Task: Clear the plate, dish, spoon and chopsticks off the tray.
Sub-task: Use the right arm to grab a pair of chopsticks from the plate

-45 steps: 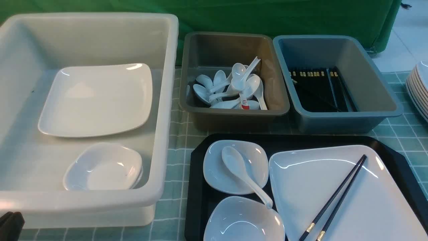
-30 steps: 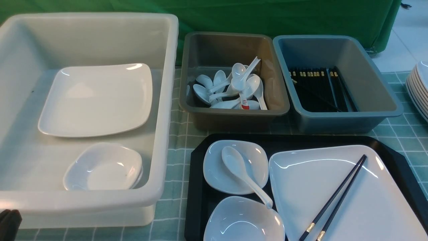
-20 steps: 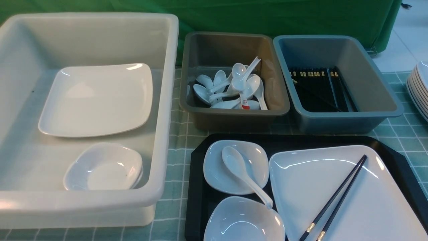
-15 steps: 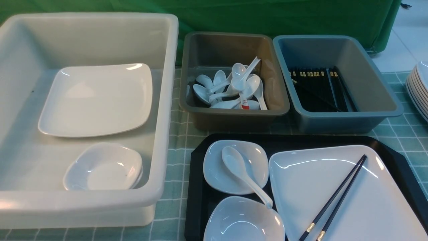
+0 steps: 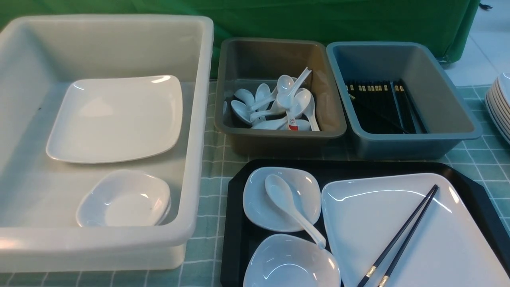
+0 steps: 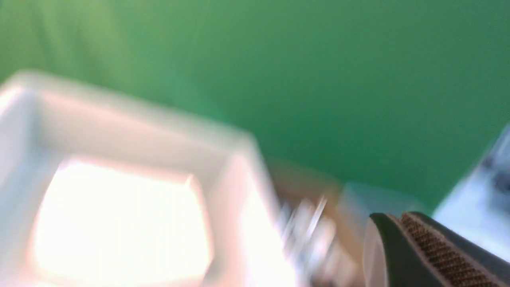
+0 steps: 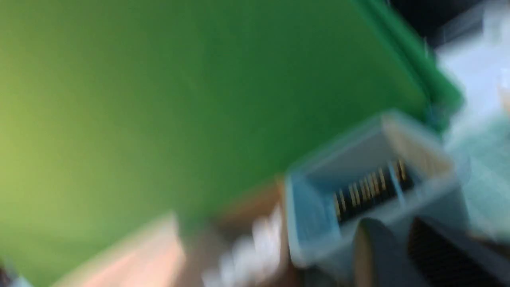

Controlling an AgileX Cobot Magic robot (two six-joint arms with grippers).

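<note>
The black tray (image 5: 235, 223) lies at the front right. On it the large white plate (image 5: 418, 247) carries the black chopsticks (image 5: 402, 235), laid diagonally. A small white dish (image 5: 257, 199) holds the white spoon (image 5: 287, 205), whose handle reaches over a second small dish (image 5: 291, 263). Neither gripper shows in the front view. In the blurred left wrist view my left gripper (image 6: 400, 223) has its fingers pressed together and holds nothing. In the blurred right wrist view my right gripper (image 7: 402, 233) shows a narrow gap and holds nothing.
A big white tub (image 5: 199, 119) on the left holds a square plate (image 5: 115, 119) and a small dish (image 5: 123, 201). Behind the tray stand a grey tub (image 5: 279, 137) of spoons and a blue tub (image 5: 414, 141) of chopsticks. Stacked plates (image 5: 500, 107) sit at the right edge.
The dark tip of my left gripper, seen at the front view's bottom left corner, has risen out of view. The things on the tray have not moved.
</note>
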